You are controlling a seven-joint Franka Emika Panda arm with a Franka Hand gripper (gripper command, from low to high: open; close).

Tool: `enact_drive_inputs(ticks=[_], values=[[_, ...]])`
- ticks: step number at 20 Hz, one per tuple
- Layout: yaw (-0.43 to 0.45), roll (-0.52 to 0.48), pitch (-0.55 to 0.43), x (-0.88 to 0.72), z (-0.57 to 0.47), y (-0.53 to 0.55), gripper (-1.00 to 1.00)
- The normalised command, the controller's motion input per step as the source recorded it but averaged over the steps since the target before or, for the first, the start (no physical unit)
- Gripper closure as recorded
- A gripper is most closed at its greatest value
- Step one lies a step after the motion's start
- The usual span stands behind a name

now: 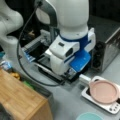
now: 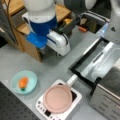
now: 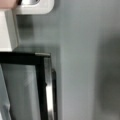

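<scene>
My gripper (image 1: 69,72) hangs from the white and blue wrist, high above the table beside the open glass door (image 1: 51,71) of a toaster oven (image 1: 107,47). In a front view the gripper (image 2: 63,50) sits just left of the black-framed door (image 2: 87,62). A pink pan (image 2: 58,98) with a white handle (image 2: 72,80) rests on a white cooktop (image 2: 75,102) close by. The wrist view shows the door's black frame (image 3: 40,85), the pan handle (image 3: 8,32), a corner of the cooktop (image 3: 35,7) and bare grey table (image 3: 82,62). No fingers show there and nothing appears held.
A teal plate (image 2: 15,80) carrying a carrot (image 2: 23,82) lies at a front view's left. A wooden cabinet (image 1: 22,100) stands beside the arm. The plate's rim (image 1: 90,116) also shows at a front view's bottom. A black cable (image 1: 20,57) loops off the arm.
</scene>
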Motion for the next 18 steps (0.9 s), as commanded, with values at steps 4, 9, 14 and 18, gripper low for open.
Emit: enact_drive_inputs(ticks=[4,9,14,18], values=[[0.005,-0.049,-0.3,-0.67,-0.17,0.19,-1.0],[0.022,-0.041,-0.273,-0.45,-0.18,0.14,-1.0],[0.075,-0.02,-0.212,-0.33,-0.15,0.1,-1.0],[0.096,0.005,-0.15,-0.22,-0.08,0.05,-1.0]])
